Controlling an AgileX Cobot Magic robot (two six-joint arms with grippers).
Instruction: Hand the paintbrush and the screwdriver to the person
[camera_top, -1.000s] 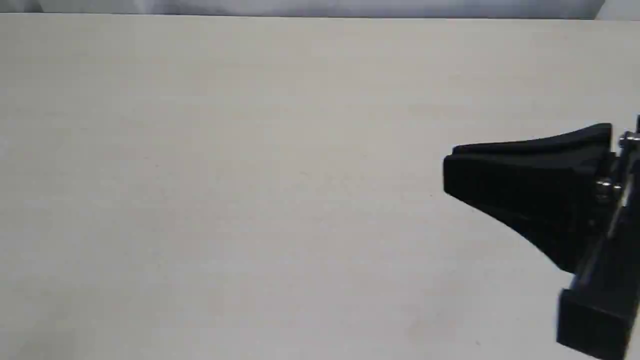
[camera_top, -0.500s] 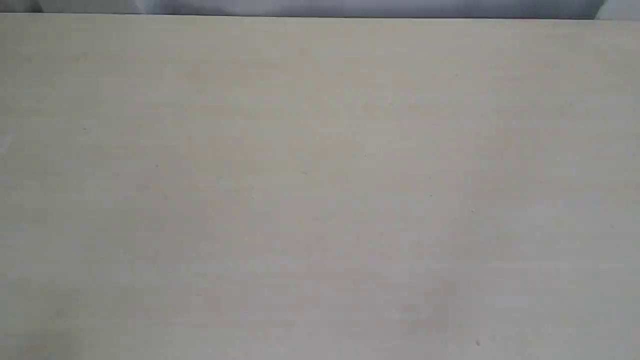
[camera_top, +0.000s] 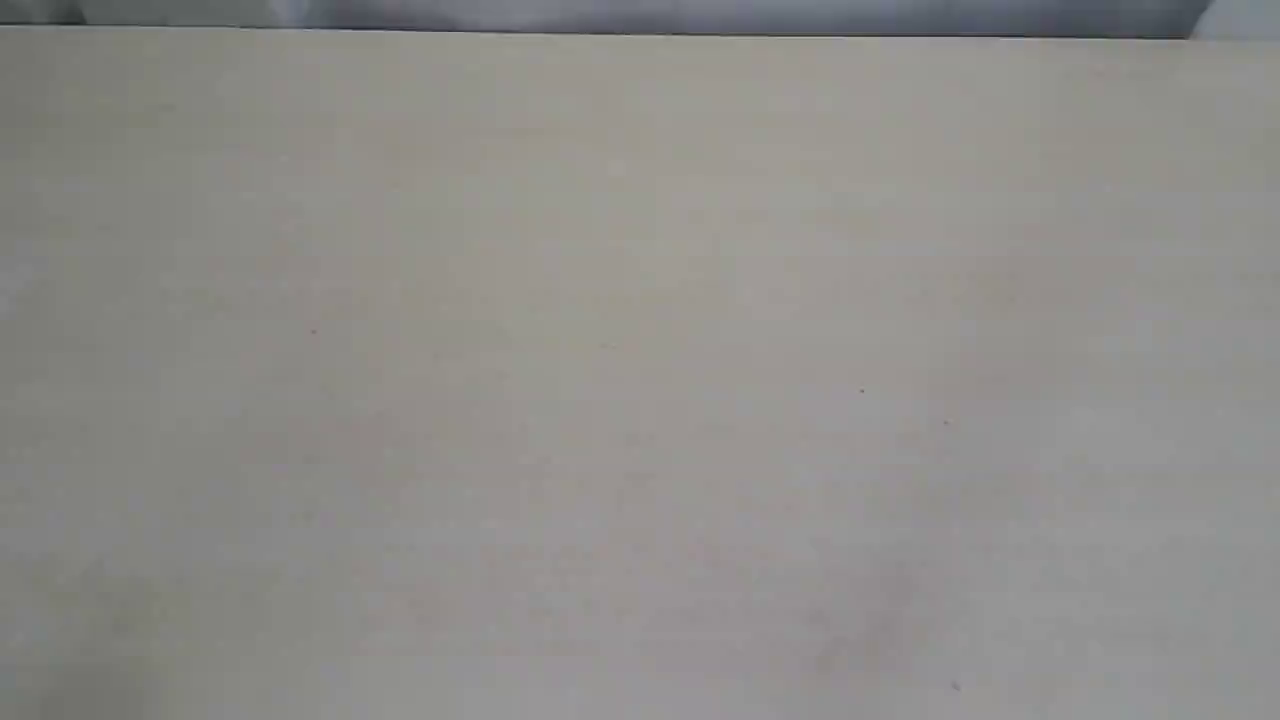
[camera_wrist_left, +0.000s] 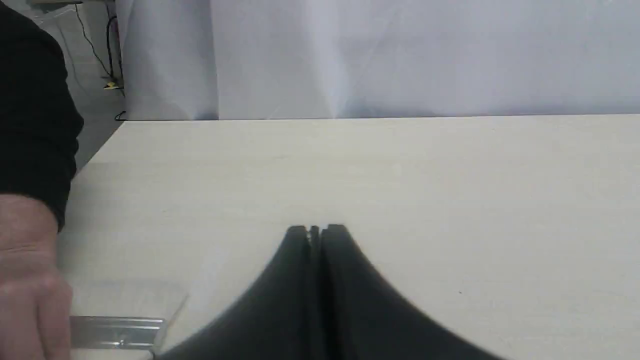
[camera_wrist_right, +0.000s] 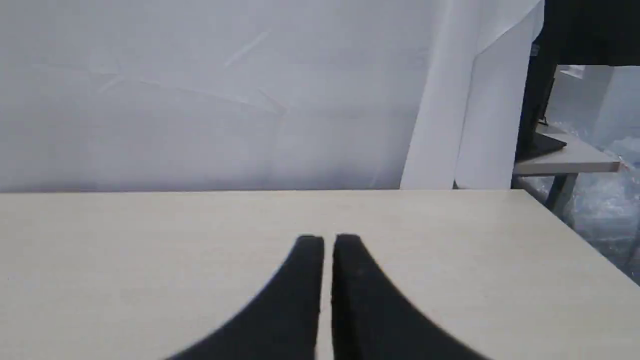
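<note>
We see the left gripper (camera_wrist_left: 316, 229) with its two black curved fingers pressed together, no gap between them and nothing held, poised over the pale beige wooden table (camera_wrist_left: 450, 175). Near it lies the wide flat paintbrush (camera_wrist_left: 117, 331), its silver metal ferrule and pale bristles low over the tabletop. The person's bare light-skinned hand (camera_wrist_left: 25, 280), coming out of a black sleeve (camera_wrist_left: 30, 110), covers the brush's handle end; we cannot tell whether the brush rests on the table. The right gripper (camera_wrist_right: 328, 240) has only a thin slit between its black fingers and holds nothing, above the same table before a white cloth backdrop (camera_wrist_right: 200, 100).
</note>
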